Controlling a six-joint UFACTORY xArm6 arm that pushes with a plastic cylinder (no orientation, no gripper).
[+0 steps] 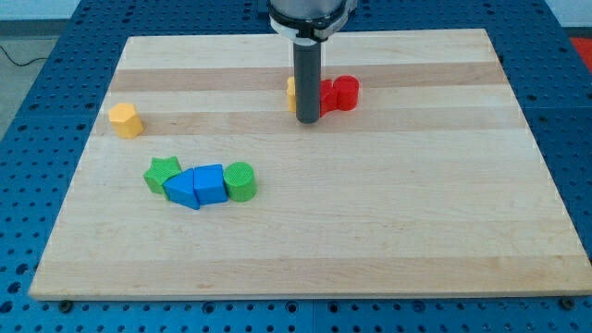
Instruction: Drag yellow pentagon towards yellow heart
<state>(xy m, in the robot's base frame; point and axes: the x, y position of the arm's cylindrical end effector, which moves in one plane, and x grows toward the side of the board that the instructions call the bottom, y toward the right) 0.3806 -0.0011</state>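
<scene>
A yellow block (pixel 125 120) sits near the board's left edge; I cannot make out its exact shape. A second yellow block (pixel 290 92) lies at the top centre. It is mostly hidden behind my rod, so I cannot tell its shape. My tip (pixel 308 121) rests on the board just below and to the right of this hidden yellow block, touching or nearly touching it. The two yellow blocks are far apart, with my tip well to the right of the left one.
Two red blocks (pixel 339 94) sit together just right of my rod. At lower left a row runs left to right: a green star (pixel 162 173), two blue blocks (pixel 196 186), and a green cylinder (pixel 240 180). The wooden board (pixel 388 222) lies on a blue perforated table.
</scene>
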